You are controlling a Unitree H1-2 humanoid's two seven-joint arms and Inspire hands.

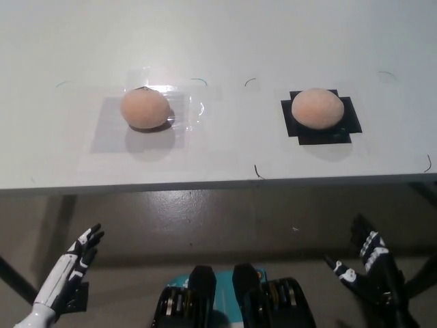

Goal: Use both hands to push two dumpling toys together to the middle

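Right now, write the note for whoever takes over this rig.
Left hand: open, below the table edge at lower left, holding nothing.
Right hand: open, below the table edge at lower right, holding nothing.
Left dumpling toy sits on a clear sheet; right dumpling toy sits on a black patch. Both on the white table, well apart.
Done: nothing.
Left: raise both hands, push the toys together to the middle.

text: none legible | labels/brands/numbers: none seen | table [225, 41]: only faint pen arcs, not letters | black tape patch [321, 121]: blank | clear film patch [184, 102]: blank
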